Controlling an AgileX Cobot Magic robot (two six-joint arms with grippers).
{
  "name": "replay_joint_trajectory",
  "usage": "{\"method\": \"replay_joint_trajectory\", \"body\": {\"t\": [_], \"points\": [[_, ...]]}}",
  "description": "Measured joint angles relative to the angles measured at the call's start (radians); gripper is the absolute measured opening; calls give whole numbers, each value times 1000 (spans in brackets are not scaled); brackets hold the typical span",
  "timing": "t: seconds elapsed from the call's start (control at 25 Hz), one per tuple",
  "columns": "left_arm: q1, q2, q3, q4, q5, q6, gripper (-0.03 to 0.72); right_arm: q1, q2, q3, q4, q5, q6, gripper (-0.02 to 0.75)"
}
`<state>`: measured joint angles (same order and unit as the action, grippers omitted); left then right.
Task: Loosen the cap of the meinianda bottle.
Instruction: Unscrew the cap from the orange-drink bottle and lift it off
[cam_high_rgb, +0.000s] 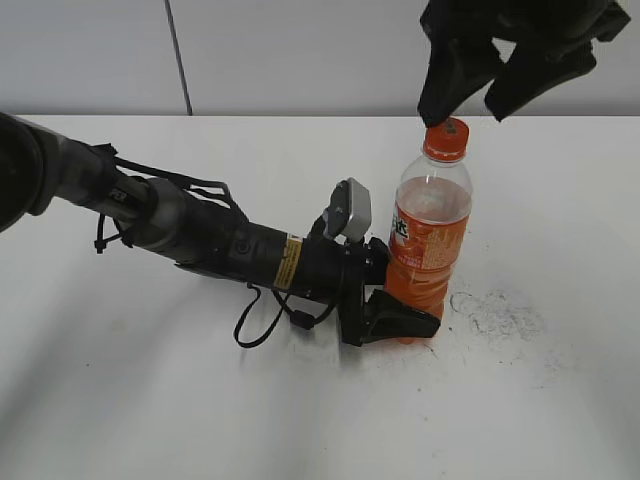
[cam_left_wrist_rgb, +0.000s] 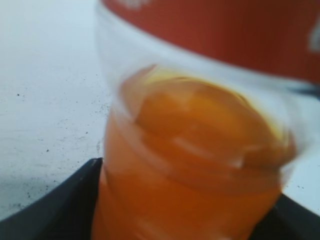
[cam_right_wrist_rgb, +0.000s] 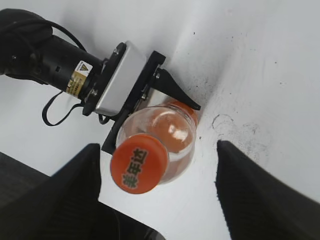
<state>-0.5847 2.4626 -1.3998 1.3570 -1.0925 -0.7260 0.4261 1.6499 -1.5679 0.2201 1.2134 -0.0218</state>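
Seen from the exterior view, the meinianda bottle is standing upright on the white surface, right of centre, its orange cap on the neck; the left arm is reaching in low from the left edge, and the left tool is clamping the bottle's waisted lower body, one black finger showing in front of the base; the right tool is hanging from the top edge with its two black fingers spread wide, their tips level with the cap's top and slightly to either side, touching nothing; a patch of grey scuff marks is showing on the surface just right of the bottle.

In the left wrist view, the bottle is filling the frame, blurred and very close; dark finger edges are rising at the bottom corners on both sides of the orange body, pressing against it.

In the right wrist view, looking down, the cap is sitting between the two dark fingers of the right tool, with clear gaps on each side, so this tool is wide open and holding nothing; beyond the bottle, the left tool is gripping the bottle near the surface.
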Motion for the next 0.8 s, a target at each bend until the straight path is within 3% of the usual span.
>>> {"method": "replay_joint_trajectory", "body": {"t": [0.36, 0.44, 0.6, 0.8], "points": [[0, 0, 0, 0, 0, 0, 566, 0, 33, 19, 24, 2, 0, 518], [0, 0, 0, 0, 0, 0, 566, 0, 45, 19, 24, 2, 0, 469], [-1, 0, 0, -2, 2, 0, 566, 1, 48, 20, 36, 2, -31, 289], [-1, 0, 0, -5, 2, -5, 565, 2, 45, 19, 29, 0, -132, 277]]}}
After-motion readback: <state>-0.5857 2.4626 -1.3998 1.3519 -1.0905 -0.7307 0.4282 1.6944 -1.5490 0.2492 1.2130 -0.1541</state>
